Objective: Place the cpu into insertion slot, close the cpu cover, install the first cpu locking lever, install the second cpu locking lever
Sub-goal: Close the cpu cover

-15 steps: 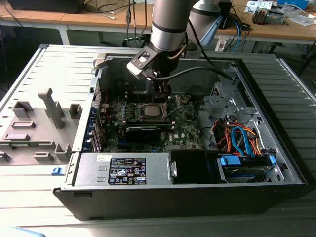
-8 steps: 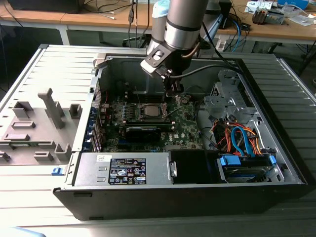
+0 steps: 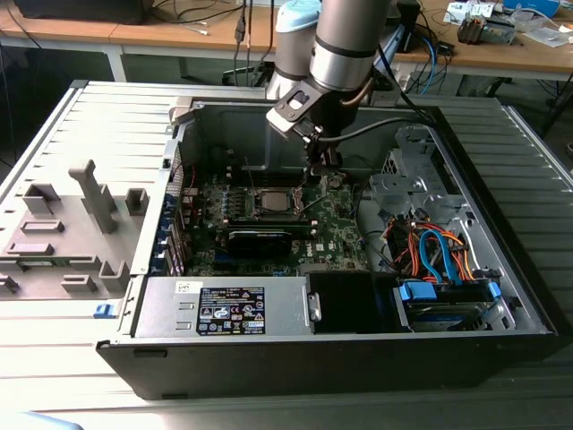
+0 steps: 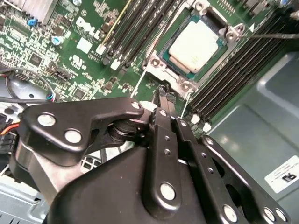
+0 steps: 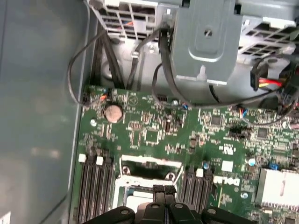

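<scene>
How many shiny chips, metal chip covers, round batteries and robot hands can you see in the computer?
cpu: 1
cpu cover: 1
coin battery: 1
hand: 1
Total: 4

Wooden desks (image 3: pixel 89 36) behind grey ribbed table (image 3: pixel 54 349)

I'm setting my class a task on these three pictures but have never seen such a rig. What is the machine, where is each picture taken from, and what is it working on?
The machine is a robot arm reaching into an open computer case lying on its side. The exterior view looks on from outside; both wrist views come from cameras riding on the arm, looking past its gripper. Below lies the green motherboard. The cpu, a silvery square chip, is already seated, framed by the cpu cover. The gripper is shut, apparently empty, close beside the cover's edge.
</scene>
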Controlling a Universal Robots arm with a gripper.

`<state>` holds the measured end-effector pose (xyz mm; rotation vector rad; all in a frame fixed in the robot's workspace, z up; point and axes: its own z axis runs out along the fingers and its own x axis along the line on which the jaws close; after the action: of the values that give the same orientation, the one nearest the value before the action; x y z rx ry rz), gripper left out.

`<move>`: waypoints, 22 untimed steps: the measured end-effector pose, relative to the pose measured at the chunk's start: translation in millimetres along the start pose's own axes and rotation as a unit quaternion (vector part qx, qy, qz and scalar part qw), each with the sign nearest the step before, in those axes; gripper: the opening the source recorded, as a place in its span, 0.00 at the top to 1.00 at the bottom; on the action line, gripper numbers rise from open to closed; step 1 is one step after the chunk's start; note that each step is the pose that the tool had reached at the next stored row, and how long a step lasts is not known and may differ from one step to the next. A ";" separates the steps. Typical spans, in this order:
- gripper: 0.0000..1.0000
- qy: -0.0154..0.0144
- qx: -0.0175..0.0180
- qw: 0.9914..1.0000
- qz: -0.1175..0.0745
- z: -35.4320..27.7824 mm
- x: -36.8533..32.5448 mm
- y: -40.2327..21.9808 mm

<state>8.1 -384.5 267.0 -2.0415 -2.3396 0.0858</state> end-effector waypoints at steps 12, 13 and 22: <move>0.89 0.002 0.004 1.000 0.008 5.2 2.8 39.2; 0.89 0.002 0.004 1.000 0.009 5.9 2.9 42.0; 0.89 0.007 0.006 1.000 0.020 11.9 5.3 50.1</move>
<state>56.1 -372.7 251.8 -2.0760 -2.2851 0.0856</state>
